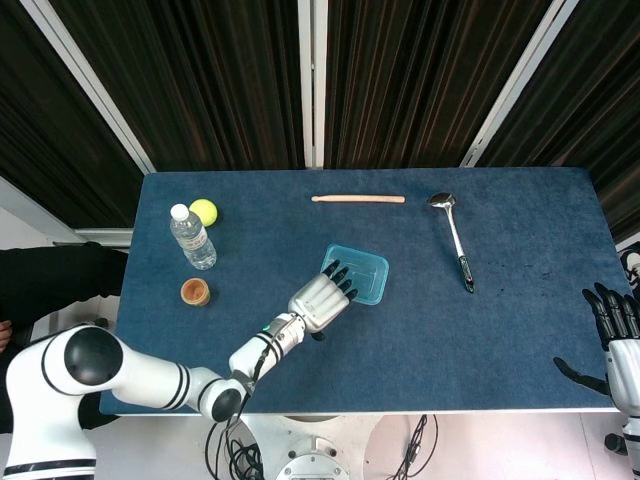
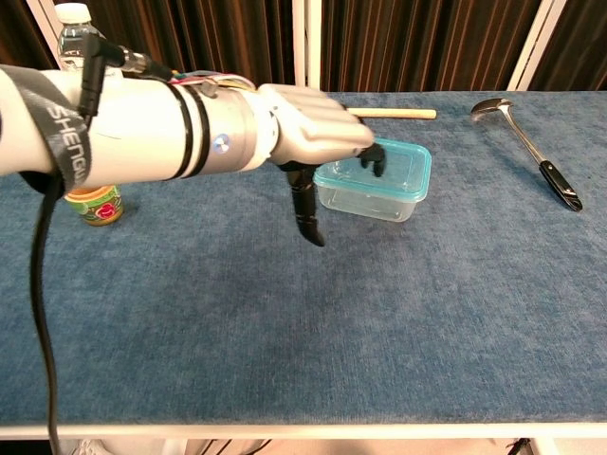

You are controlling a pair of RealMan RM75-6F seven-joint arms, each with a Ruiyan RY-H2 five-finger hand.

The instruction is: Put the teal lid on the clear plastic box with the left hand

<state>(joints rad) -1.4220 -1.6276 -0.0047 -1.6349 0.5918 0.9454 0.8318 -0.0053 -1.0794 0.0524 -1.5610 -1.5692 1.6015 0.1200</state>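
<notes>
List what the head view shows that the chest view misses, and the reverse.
Only the head view shows the right hand, open above the table's right edge, and the yellow ball. Only the chest view shows the box's clear side walls and the left thumb pointing down. Both show the left hand over the teal lid, the wooden stick, the ladle, the bottle and the small cup.
</notes>
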